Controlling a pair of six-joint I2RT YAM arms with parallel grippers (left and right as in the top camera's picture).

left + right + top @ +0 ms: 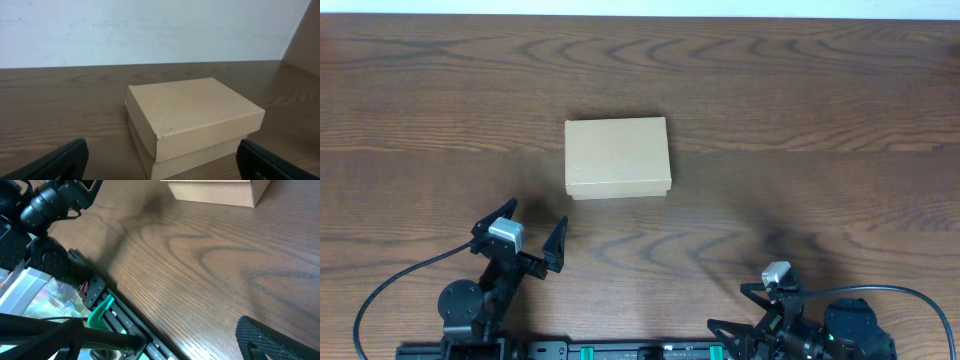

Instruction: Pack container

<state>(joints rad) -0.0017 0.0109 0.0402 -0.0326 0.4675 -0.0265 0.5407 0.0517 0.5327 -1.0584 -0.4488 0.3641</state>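
The small rectangular tan cardboard box (618, 157) sits with its flap lid down on the dark brown wooden table (820, 110), near the middle and slightly towards the far edge. The left gripper (533, 228) hovers just short of the box's near-left corner, not touching it, with its black fingers (60, 161) spread wide apart. The right gripper (155, 337) is raised over the near edge, well apart from the box, its fingers likewise parted and holding nothing.
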